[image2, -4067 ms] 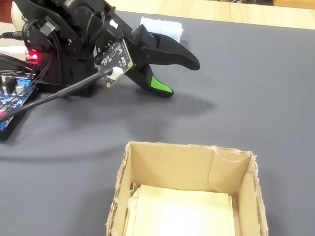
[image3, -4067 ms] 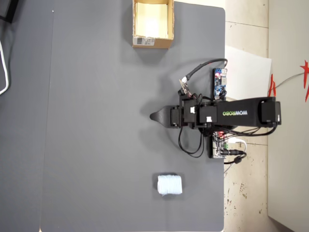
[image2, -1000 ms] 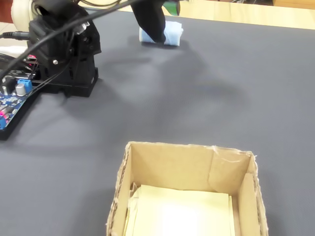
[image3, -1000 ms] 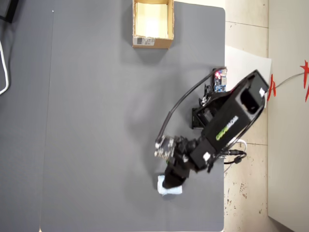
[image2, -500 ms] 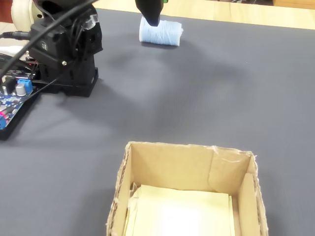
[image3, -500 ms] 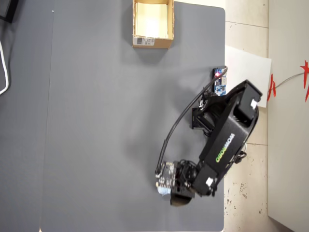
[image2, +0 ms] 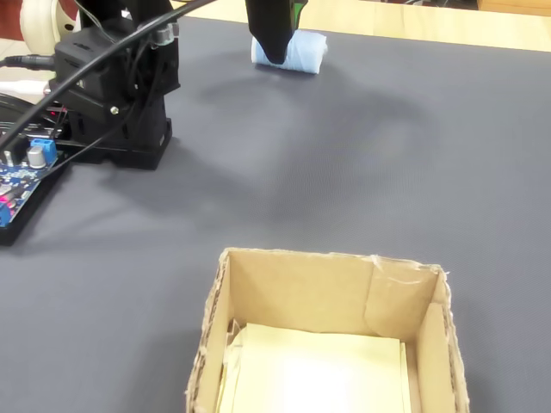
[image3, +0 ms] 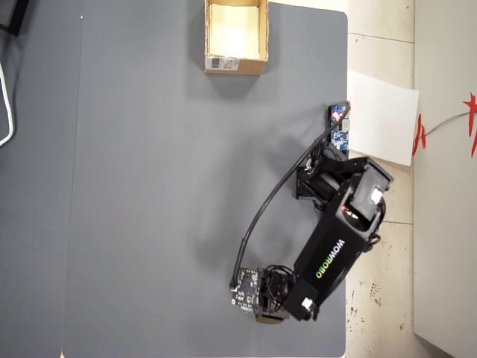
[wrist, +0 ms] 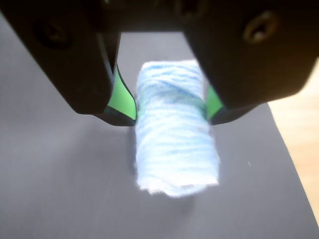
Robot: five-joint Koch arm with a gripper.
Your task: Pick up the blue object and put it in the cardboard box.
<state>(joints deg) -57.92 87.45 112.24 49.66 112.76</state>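
The blue object (wrist: 174, 149) is a pale blue-white soft roll lying on the dark grey mat. In the wrist view it runs from between my jaws toward the camera. My gripper (wrist: 171, 107) straddles its far half, and the green pads (wrist: 124, 99) press against both its sides, where the roll looks slightly pinched. In the fixed view the blue object (image2: 306, 53) rests at the far edge of the mat under my gripper (image2: 275, 53). The cardboard box (image2: 301, 292) stands open at the near edge with a pale yellow inside. In the overhead view the cardboard box (image3: 235, 66) is at the top and the roll is hidden under the arm.
The arm's black base (image2: 120, 95) and a blue circuit board (image2: 21, 172) sit at the left of the fixed view. The mat ends at bare wood (wrist: 299, 144) close to the roll on the right. A white sheet (image3: 380, 119) lies off the mat.
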